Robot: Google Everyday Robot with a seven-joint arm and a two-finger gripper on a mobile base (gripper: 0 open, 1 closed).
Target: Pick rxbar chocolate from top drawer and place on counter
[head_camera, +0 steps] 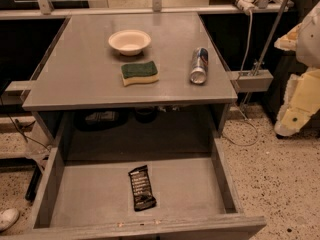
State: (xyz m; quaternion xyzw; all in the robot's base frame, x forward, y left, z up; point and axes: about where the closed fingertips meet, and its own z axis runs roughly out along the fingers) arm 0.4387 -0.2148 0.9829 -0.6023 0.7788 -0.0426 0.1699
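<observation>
One rxbar chocolate (142, 187) lies flat in the top drawer (85, 194); we advise the gripper (294, 120), at far right, open, to straddle its narrow width from above.

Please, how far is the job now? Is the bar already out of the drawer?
Done: the drawer is open. In hand: nothing; the gripper is at the right edge of the view, beside the counter, away from the snack bar. Left: the snack bar lies on the drawer bottom; it must be gripped, lifted and set on the counter.
</observation>
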